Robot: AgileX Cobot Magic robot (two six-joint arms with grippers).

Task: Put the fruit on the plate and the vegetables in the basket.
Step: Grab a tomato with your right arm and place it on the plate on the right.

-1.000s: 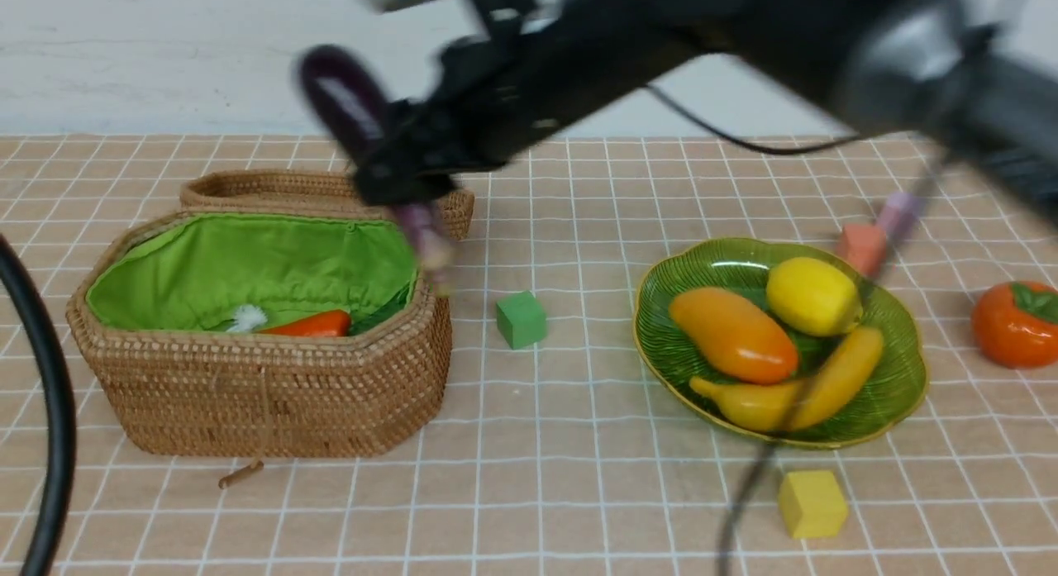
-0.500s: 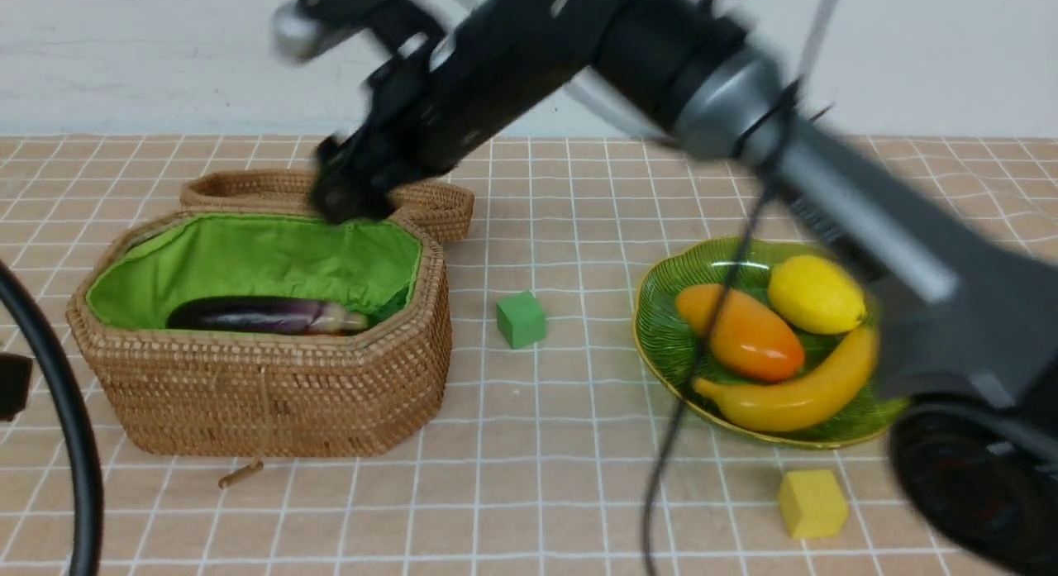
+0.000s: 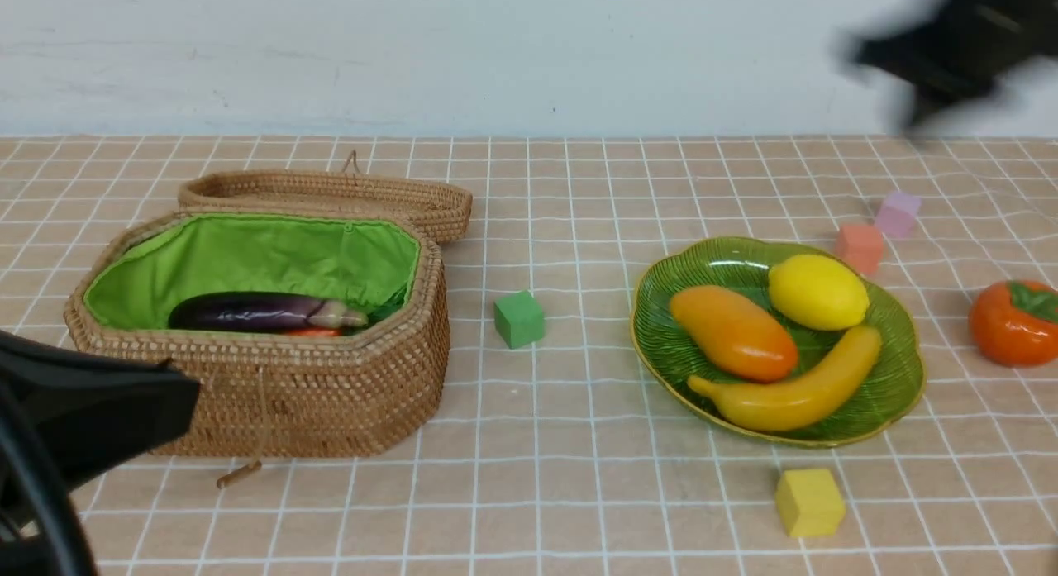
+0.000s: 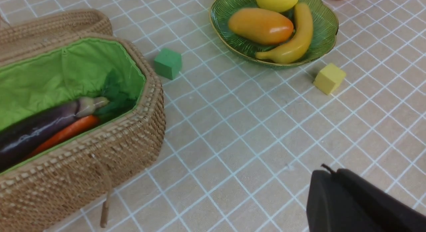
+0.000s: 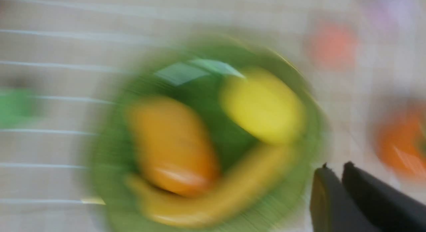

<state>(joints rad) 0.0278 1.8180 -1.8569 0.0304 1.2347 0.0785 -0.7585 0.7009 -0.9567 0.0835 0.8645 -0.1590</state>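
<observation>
The wicker basket [image 3: 264, 386] stands open at the left. A purple eggplant [image 3: 248, 311] lies in it on top of a carrot [image 4: 66, 133]. The green plate [image 3: 901, 378] at the right holds the mango [image 3: 731, 332], lemon [image 3: 818, 291] and banana [image 3: 793, 390]. The persimmon [image 3: 1012, 324] sits on the table to the plate's right. My left gripper [image 4: 327, 172] is shut and empty, high in front of the basket. My right gripper [image 5: 336, 167] is blurred, high over the plate's right side, its jaws a narrow gap apart with nothing between them.
The basket's lid [image 3: 331, 192] lies flat behind it. A green cube [image 3: 519, 318] sits between basket and plate. A yellow cube [image 3: 810, 502] lies in front of the plate. An orange cube [image 3: 860, 247] and a pink cube [image 3: 898, 214] lie behind it.
The right gripper let the eggplant drop into the basket, then swung fast to the upper right. Its jaws have narrowed. The left gripper has come into view at the lower left.
</observation>
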